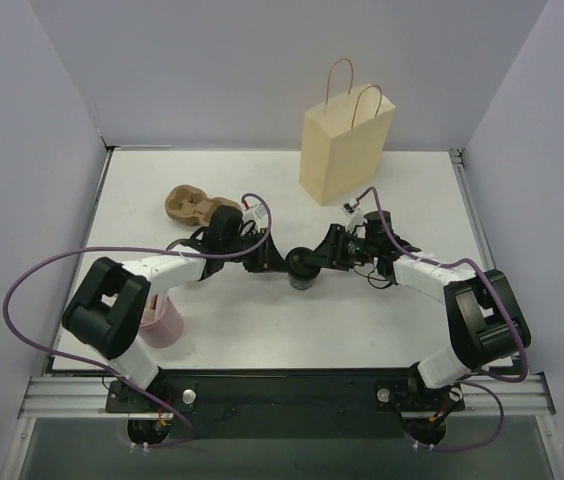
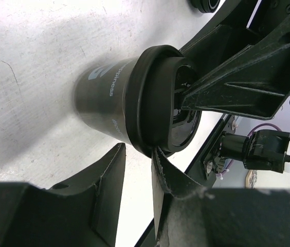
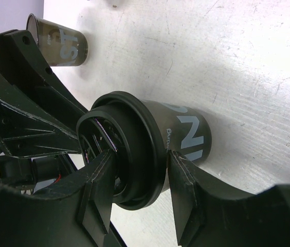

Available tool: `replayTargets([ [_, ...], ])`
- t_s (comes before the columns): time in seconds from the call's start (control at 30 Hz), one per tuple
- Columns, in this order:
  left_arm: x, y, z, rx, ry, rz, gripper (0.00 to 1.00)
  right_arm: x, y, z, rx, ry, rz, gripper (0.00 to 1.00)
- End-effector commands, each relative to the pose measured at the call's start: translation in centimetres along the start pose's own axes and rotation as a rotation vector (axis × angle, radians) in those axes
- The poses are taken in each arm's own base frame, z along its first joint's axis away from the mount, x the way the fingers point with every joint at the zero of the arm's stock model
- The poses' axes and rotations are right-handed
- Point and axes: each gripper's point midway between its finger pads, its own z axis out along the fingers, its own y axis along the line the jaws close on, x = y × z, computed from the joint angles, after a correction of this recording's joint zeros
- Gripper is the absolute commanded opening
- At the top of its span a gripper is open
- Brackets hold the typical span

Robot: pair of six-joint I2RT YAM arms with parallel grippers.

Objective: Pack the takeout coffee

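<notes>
The takeout coffee (image 1: 303, 268) stands upright mid-table, its long axis vertical, between both grippers. We see the right gripper (image 3: 141, 157) with its jaws clamped on the lid from the right. The left gripper (image 2: 140, 154) sits just left of the cup, jaws narrow and on the lid's rim. The paper bag (image 1: 345, 150) stands farther back, slightly right.

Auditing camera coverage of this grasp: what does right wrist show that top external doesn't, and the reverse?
Right wrist only: right gripper jaws against both sides of the takeout coffee lid, pale lettering on the cup, a second dark cup beyond. Top external only: paper bag, pulp tray, pink cup. Both: the coffee standing on the table, left gripper opposite.
</notes>
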Motion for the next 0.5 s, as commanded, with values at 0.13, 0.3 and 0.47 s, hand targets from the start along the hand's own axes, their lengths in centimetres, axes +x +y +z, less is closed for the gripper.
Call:
replayTargets([
  [0.13,0.5,3.4,-1.1,-0.161,-0.004,-0.018,0.41,6.5,-6.9,-0.8,0.258,0.195,0.068,0.33],
  [0.3,-2.7,0.5,-2.1,-0.092,-0.055,0.048,0.45,6.0,-6.3,-0.7,0.237,0.194,0.059,0.32],
  [0.47,-4.0,-0.6,-2.0,-0.046,-0.054,0.102,0.45,5.9,-5.9,-0.7,0.222,0.199,0.056,0.32],
])
